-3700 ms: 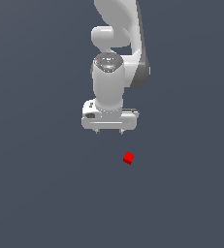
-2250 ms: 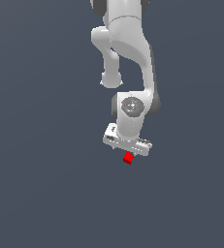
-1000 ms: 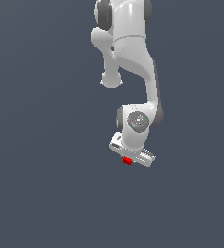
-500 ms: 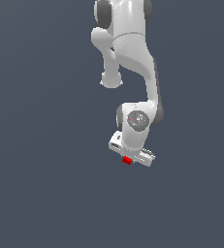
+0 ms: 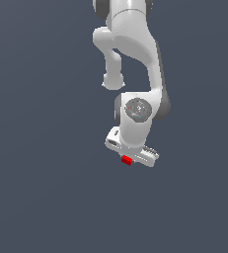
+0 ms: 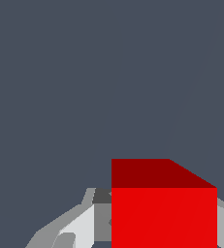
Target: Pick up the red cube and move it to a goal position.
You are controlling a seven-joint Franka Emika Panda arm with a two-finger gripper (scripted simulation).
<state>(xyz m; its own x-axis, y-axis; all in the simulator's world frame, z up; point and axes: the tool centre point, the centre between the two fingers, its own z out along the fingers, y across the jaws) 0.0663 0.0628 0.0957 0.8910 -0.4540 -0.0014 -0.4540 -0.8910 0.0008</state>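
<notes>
The red cube [image 5: 127,160] is a tiny bright red block that peeks out from under the white gripper [image 5: 130,157] in the exterior view. The arm's hand sits right over it and covers most of it. In the wrist view the red cube [image 6: 164,213] fills the space between the two grey fingers [image 6: 82,225], which press against its sides. The gripper [image 6: 164,230] is shut on the cube. The fingertips are hidden in the exterior view.
A plain dark grey surface [image 5: 46,188] stretches all around the arm. The white arm's links [image 5: 135,59] rise above the gripper toward the top of the exterior view. No other objects show.
Over the earlier frames the gripper came down from above onto the red cube and turned. In the last second the hand has risen slightly and the cube has come up with it.
</notes>
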